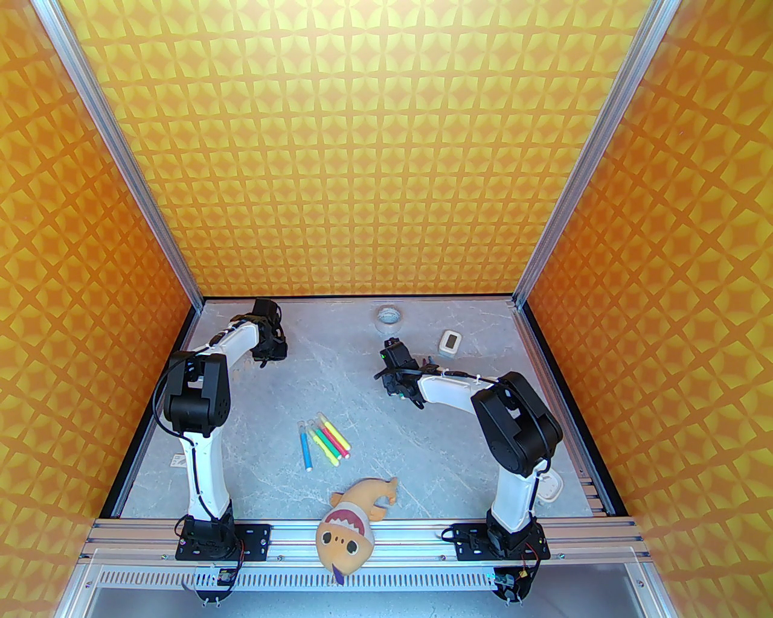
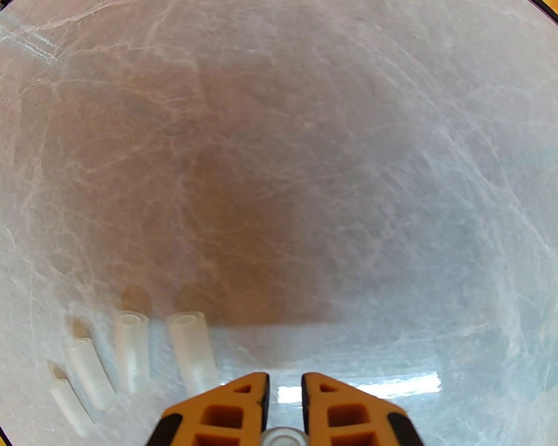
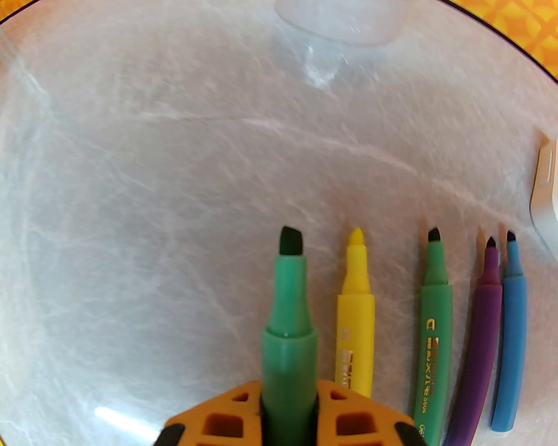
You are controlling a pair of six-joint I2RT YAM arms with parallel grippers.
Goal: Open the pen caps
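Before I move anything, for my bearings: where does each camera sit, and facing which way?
Top external: above, behind the bases, looking down on the table; both arms show.
Left wrist: faces the table past the left gripper, shut on one cap, toward four loose pen caps.
Right wrist: faces along the green marker in the right gripper, toward a clear cup.
Shared by top and right wrist: that cup.

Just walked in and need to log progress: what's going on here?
Two robot arms are taking caps off markers. The right gripper is shut on a green marker with its tip bare, beside four uncapped markers lying in a row. The left gripper is shut on what looks like a cap, next to four loose caps on the table. A few more markers lie mid-table, apparently still capped.
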